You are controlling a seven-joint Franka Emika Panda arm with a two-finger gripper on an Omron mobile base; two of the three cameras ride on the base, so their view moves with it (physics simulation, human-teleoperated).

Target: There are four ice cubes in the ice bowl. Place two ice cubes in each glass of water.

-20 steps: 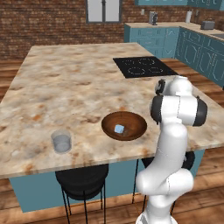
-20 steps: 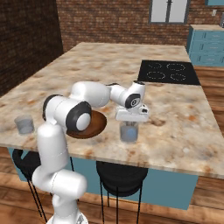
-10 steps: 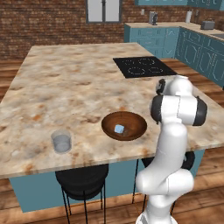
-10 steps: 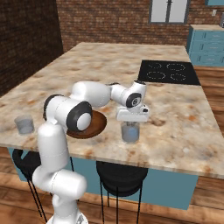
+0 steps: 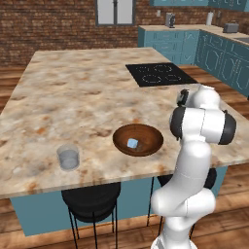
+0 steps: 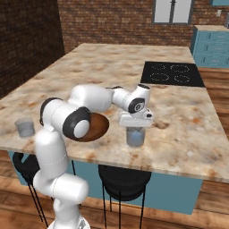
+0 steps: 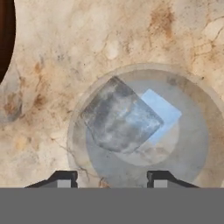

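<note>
a: what was shown on the counter?

b: a marble island counter (image 5: 73, 92) was shown, with the round dark-brown ice bowl (image 5: 138, 139) near its front edge. one pale ice cube (image 5: 132, 143) was seen lying inside the bowl. a glass of water (image 5: 68, 157) was placed well to the bowl's left in the left base view.

a: and the arm?

b: the gripper (image 6: 135, 120) was held directly above a second glass of water (image 6: 135, 136), just beside the bowl, in the right base view. from the hand view, that glass (image 7: 192, 144) was looked into from above: two cubes (image 7: 120, 120) were seen inside it, a greyer one overlapping a bluer one (image 7: 164, 111).

a: how were the fingers set?

b: the two dark fingertips (image 7: 63, 177) were seen spread apart at the bottom of the hand view, with nothing held between them.

a: what was changed from a second earlier?

b: the arm and glass were found slightly shifted from before. no cube could be made out at the fingers in the earlier frames, which were too small to tell. the bowl and far glass were left unmoved.
</note>
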